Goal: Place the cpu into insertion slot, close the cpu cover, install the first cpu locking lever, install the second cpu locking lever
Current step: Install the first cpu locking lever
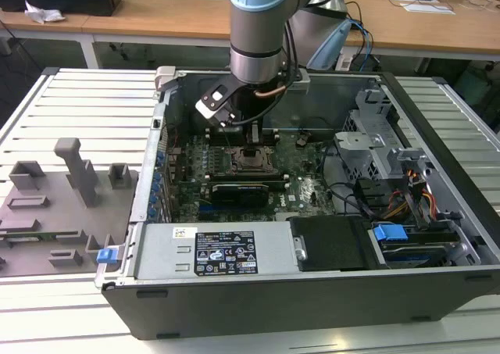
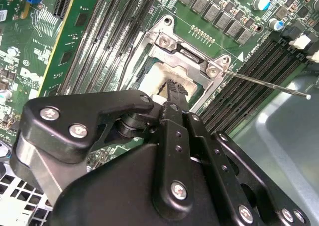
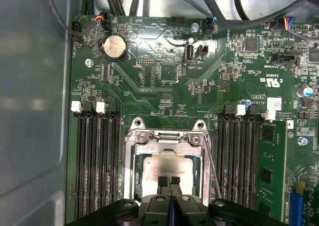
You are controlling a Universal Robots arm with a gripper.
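Observation:
The cpu [image 3: 167,162] lies in the insertion slot [image 1: 248,165], its silvery top showing in both wrist views [image 2: 160,76]. The cpu cover [image 3: 164,138] appears to lie flat around it, with the chip seen through its window. My gripper [image 3: 168,180] is shut, fingertips pressed together with nothing between them, right over the chip's middle and a few centimetres above its surface [image 2: 173,89]. In the exterior view the gripper [image 1: 251,144] hangs inside the open case above the socket. One thin wire locking lever [image 2: 264,81] sticks out free beside the socket [image 3: 212,166].
Long black memory slots [image 3: 97,156] flank the socket on both sides [image 3: 239,151]. A black expansion card [image 1: 238,191] lies in front of it. Cables and a metal drive cage [image 1: 375,147] fill the exterior view's right. A grey fixture plate [image 1: 55,205] sits outside the case.

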